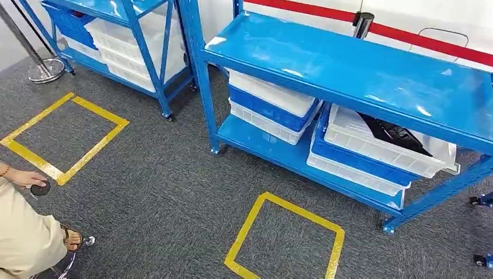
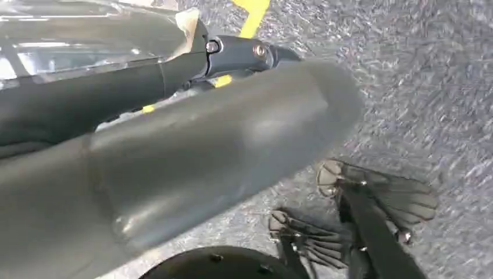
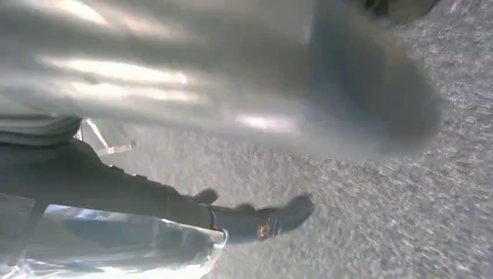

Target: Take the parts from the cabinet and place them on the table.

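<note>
Both hands, left (image 2: 174,157) and right (image 3: 232,75), blurred; both open. Black part (image 1: 394,133) in bin (image 1: 372,145) beneath shelf (image 1: 349,64): reaching arm may strike shelf edge.

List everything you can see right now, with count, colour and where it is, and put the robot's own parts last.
Shelf racks: two, blue, ahead on the carpet.
Bins: several, white and blue, stacked on the lower shelves.
Black item: one, in the top white bin of the right stack.
Tape squares: two, yellow, on the grey carpet.
Barrier post base: one, silver, far left.
Person: one, beige clothing, lower left, hand on a small black object.
Left hand: grey, hanging over the carpet, holding nothing.
Right hand: grey, blurred, holding nothing.
</note>
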